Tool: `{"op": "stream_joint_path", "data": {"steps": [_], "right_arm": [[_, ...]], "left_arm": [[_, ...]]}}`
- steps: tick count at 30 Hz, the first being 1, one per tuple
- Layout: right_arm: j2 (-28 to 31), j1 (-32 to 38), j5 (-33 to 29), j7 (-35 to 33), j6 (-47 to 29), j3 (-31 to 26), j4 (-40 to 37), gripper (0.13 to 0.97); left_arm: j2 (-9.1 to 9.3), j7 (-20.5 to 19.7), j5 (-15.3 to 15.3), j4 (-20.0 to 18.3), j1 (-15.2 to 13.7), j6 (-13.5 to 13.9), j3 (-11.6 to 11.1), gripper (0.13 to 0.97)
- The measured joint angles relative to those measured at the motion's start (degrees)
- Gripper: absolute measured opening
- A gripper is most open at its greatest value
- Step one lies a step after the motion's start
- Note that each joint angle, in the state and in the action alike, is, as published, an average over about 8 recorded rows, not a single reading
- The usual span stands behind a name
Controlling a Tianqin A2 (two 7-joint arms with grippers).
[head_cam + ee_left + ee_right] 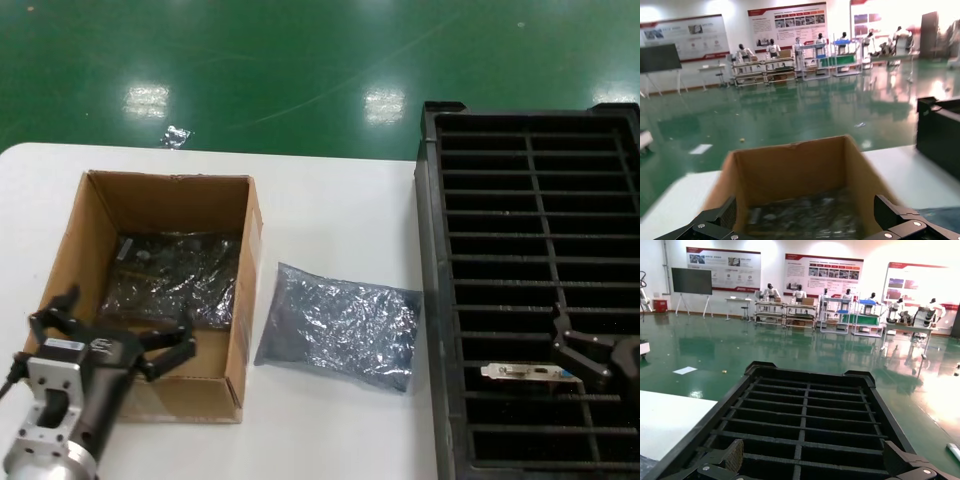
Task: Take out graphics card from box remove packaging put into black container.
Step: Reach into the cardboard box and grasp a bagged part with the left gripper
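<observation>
The brown cardboard box [75,235] stands on the left of the white table. Inside it lies the graphics card, a dark board still wrapped in its shiny silvery packaging [175,275]; the bag [805,215] also shows in the left wrist view. My left gripper [112,330] hovers open over the box's near end, its fingers spread across the box [790,170], holding nothing. The black container [432,300] fills the right side. My right gripper [577,352] hangs open above its near slots [805,440], empty.
A darker blue-grey bag [340,325] lies flat on the table between box and tray. A silver bracket of another card [530,372] sits in a near slot of the tray, just left of my right gripper. Green floor lies beyond the table's far edge.
</observation>
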Motion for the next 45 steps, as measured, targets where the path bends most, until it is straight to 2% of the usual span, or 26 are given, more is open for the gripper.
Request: {"op": "stream_joint_path", "data": {"steps": [2, 4, 8, 11, 13, 16, 18, 20, 23, 27, 30, 34, 36, 39, 45], "right_arm": [[0.0, 0.0, 0.0, 0.0, 0.0, 0.0, 0.0, 0.966], [0.0, 0.0, 0.0, 0.0, 0.0, 0.0, 0.0, 0.966], [0.0, 0.0, 0.0, 0.0, 0.0, 0.0, 0.0, 0.966], [0.0, 0.0, 0.0, 0.0, 0.0, 0.0, 0.0, 0.966], [0.0, 0.0, 0.0, 0.0, 0.0, 0.0, 0.0, 0.966], [0.0, 0.0, 0.0, 0.0, 0.0, 0.0, 0.0, 0.966], [0.0, 0.0, 0.0, 0.0, 0.0, 0.0, 0.0, 0.966], [0.0, 0.0, 0.0, 0.0, 0.0, 0.0, 0.0, 0.966], [0.0, 0.0, 0.0, 0.0, 0.0, 0.0, 0.0, 0.966], [0.0, 0.0, 0.0, 0.0, 0.0, 0.0, 0.0, 0.966], [0.0, 0.0, 0.0, 0.0, 0.0, 0.0, 0.0, 0.966], [0.0, 0.0, 0.0, 0.0, 0.0, 0.0, 0.0, 0.966], [0.0, 0.0, 0.0, 0.0, 0.0, 0.0, 0.0, 0.966], [0.0, 0.0, 0.0, 0.0, 0.0, 0.0, 0.0, 0.966], [0.0, 0.0, 0.0, 0.0, 0.0, 0.0, 0.0, 0.966]], "left_arm": [[-1.51, 1.24, -0.06, 0.23, -0.56, -1.08, 0.82, 0.966], [-4.06, 3.36, -0.84, 0.37, -1.52, -2.66, 2.48, 0.966], [-11.26, 9.73, -4.92, 0.29, -4.62, -5.49, 7.81, 0.966], [-17.86, 12.98, -7.28, 0.97, -8.61, -5.41, 13.16, 0.966], [-21.97, 12.85, -6.66, 2.2, -12.07, -3.71, 16.76, 0.966], [-27.33, 9.63, -2.11, 5.59, -18.57, 1.22, 22.18, 0.966], [-29.39, 6.92, 2.5, 8.98, -23.4, 5.57, 25.33, 0.966], [-30.11, 4.86, 7.39, 13.1, -28.27, 10.29, 27.91, 0.966], [-28.92, 4.01, 14.31, 20.47, -35.3, 16.97, 30.92, 0.966], [-24.72, 6.95, 20.89, 30.71, -42.75, 23.94, 33.54, 0.966], [-21.35, 10.72, 23.51, 37.41, -46.4, 28.18, 34.82, 0.966], [-17.63, 15.63, 24.96, 44.52, -49.16, 32.93, 35.63, 0.966], [-15.9, 18.55, 25.04, 47.84, -50.2, 34.23, 35.47, 0.966], [-13.3, 24.13, 24.28, 52.65, -51.68, 34.21, 34.33, 0.965], [-8.36, 39.12, 20.31, 61.74, -54.34, 29.98, 29.81, 0.964]]}}
